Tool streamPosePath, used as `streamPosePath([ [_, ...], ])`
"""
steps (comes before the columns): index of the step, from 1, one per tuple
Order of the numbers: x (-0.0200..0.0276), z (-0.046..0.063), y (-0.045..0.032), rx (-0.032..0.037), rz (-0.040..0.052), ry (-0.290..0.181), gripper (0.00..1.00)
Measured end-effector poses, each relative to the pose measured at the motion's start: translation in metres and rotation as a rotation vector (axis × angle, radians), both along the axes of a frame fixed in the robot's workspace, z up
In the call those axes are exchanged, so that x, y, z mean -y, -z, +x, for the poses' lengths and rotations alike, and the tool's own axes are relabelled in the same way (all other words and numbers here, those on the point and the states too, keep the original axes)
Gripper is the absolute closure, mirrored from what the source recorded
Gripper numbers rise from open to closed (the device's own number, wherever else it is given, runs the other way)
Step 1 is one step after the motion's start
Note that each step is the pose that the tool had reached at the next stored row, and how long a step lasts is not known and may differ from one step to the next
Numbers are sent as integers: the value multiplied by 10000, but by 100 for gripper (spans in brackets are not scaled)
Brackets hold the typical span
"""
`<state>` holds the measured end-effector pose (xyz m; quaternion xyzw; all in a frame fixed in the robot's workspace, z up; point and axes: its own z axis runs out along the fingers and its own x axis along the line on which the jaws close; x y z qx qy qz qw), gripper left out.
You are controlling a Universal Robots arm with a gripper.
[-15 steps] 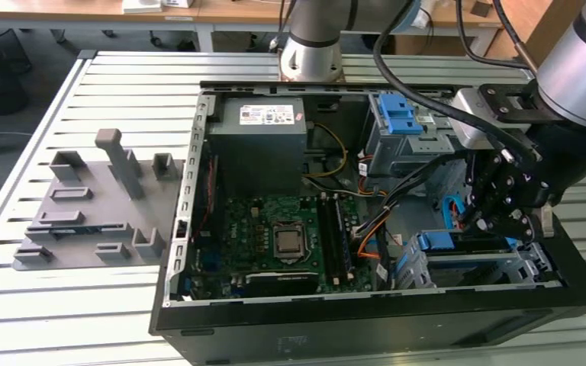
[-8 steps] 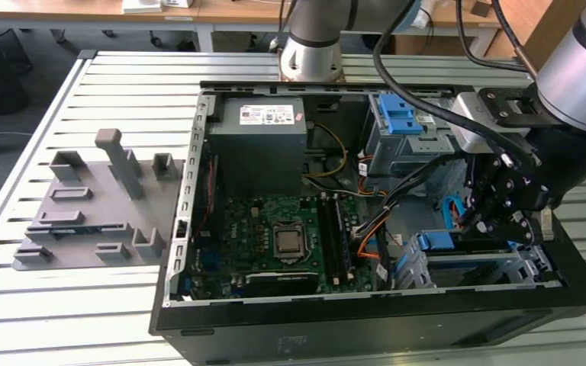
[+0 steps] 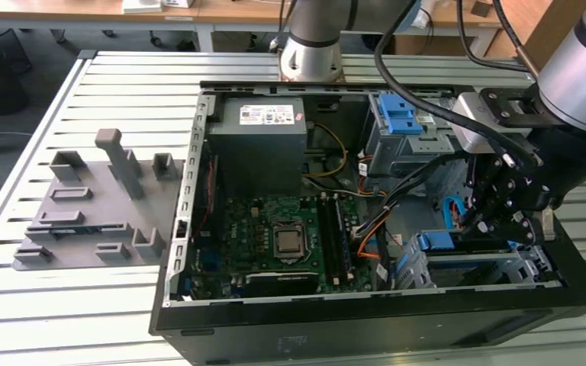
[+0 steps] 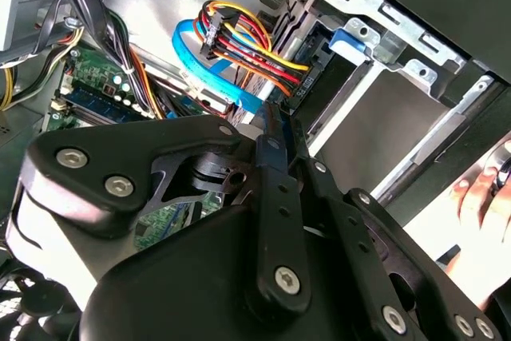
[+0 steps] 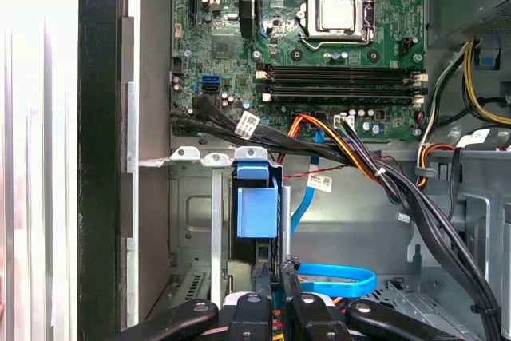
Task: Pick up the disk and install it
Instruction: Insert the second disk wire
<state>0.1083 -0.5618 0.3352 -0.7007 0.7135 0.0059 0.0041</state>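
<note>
Black linkage-fingered gripper (image 3: 505, 221) hangs inside open black computer case (image 3: 375, 320), just above metal drive cage (image 3: 522, 267).

Silver-grey hard disk in blue plastic carrier (image 5: 257, 212) sits in cage slot, blue end handle outward.

Fingers appear together, most likely clamped on something thin.

Judgement: disk rigid, moderately heavy, shock-sensitive; take hold at carrier handle or side rails.

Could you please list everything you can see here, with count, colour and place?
computer case: one, black, open on the slatted table.
motherboard: one, green, on the case floor.
power supply box: one, grey, case's far corner.
disk: one, blue handle, seated in the metal drive cage.
fixture block: one, grey, at the exterior view's left.
hand: one, beside the case.
tool: one, black, above the drive cage.
</note>
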Motion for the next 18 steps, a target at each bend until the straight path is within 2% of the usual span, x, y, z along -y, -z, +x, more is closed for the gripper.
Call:
streamPosePath([
  [18,4,0,37,0,15,1,83],
])
